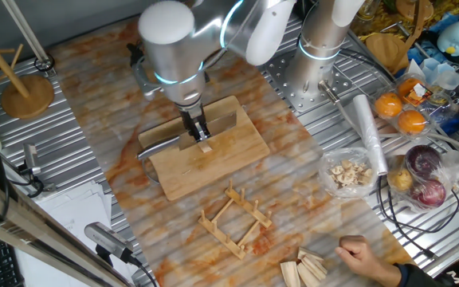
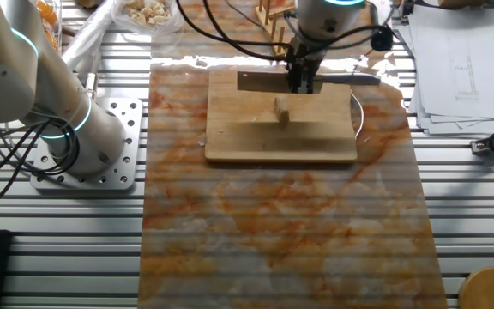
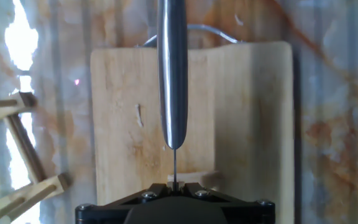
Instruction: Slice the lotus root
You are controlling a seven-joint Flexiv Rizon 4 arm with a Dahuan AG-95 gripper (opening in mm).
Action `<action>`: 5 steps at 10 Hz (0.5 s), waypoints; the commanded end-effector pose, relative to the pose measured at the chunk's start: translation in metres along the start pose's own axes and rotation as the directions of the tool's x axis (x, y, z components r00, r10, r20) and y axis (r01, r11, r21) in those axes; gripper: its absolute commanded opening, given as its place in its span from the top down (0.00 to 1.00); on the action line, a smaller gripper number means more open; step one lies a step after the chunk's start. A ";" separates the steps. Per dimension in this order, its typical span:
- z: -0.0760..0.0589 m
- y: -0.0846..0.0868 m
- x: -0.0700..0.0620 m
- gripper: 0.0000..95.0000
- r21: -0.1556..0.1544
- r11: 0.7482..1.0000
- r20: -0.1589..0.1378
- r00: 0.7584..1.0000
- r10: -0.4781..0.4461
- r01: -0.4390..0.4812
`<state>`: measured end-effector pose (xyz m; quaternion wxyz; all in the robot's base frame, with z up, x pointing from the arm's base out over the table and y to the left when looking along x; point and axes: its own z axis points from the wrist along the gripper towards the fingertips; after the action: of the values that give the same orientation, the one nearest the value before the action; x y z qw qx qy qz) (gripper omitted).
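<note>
On the wooden cutting board [image 2: 281,142], near its middle, lies the lotus root [image 2: 281,110], a small pale stub that looks uncut. My tool [image 1: 198,132] is clamped narrow on the blade of a knife [image 2: 268,81], near the handle; the blade hangs level above the board just on the far side of the root in the other fixed view, apart from it. In the hand view the blade's spine [image 3: 173,74] runs straight away from me, and the root [image 3: 194,178] shows as a pale sliver beside the bottom of it, a little to the right.

To cut well, I judge I must first bring the edge squarely over one end of the stub, across its length, so the first slice comes off thin. Then I should press straight down with no twist, since so small a loose piece could roll or skid under a slanted blade. A person's hand [image 1: 362,253] rests at the near right of the worktop [image 1: 309,215], well apart from my cutting line.
</note>
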<state>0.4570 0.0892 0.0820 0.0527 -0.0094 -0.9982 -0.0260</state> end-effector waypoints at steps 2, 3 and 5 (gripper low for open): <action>0.007 -0.001 0.005 1.00 0.004 1.000 -0.025 1.000 -0.013 0.013; 0.008 -0.002 0.005 1.00 0.010 1.000 -0.028 1.000 0.000 0.001; -0.008 -0.004 0.006 1.00 0.011 1.000 -0.028 0.999 0.017 -0.017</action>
<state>0.4573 0.0866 0.0857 0.0701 -0.0177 -0.9972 -0.0168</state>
